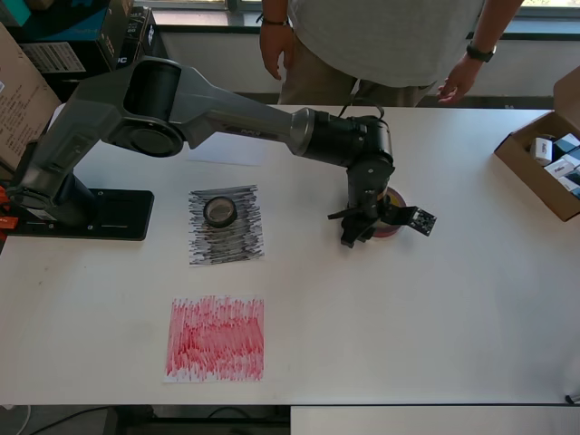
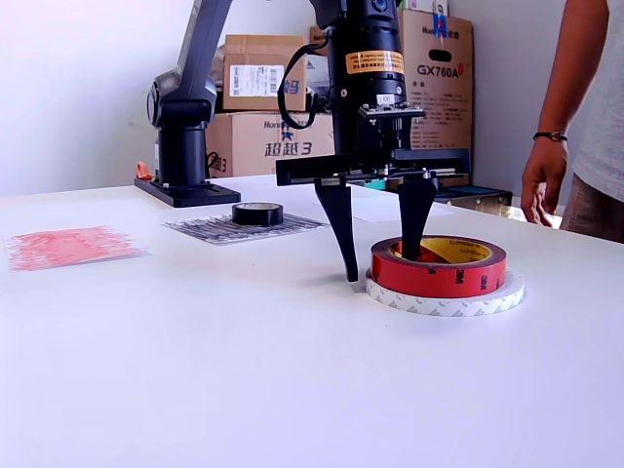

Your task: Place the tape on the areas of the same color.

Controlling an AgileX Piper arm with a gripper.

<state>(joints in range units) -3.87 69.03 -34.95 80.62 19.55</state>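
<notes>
A dark-red tape roll (image 2: pixel 439 268) with a yellowish core lies stacked on a white tape roll (image 2: pixel 450 300) on the bare tabletop. My gripper (image 2: pixel 380 258) is open and straddles the red roll's wall. One finger (image 2: pixel 343 229) stands outside it and the other (image 2: pixel 414 219) reaches into its hole. From overhead, the gripper (image 1: pixel 365 231) covers most of the red roll (image 1: pixel 390 230). The small black tape roll (image 1: pixel 219 210) lies on the black scribbled area (image 1: pixel 231 240). The red scribbled area (image 1: pixel 216 338) is bare. A plain white sheet (image 1: pixel 227 149) lies partly under the arm.
The arm's base (image 1: pixel 82 213) sits at the overhead view's left. An open cardboard box (image 1: pixel 539 168) with small items stands at the right table edge. A person (image 1: pixel 381 45) stands at the far side, with a hand (image 2: pixel 541 185) near the table. Cardboard boxes (image 2: pixel 258 73) are stacked behind.
</notes>
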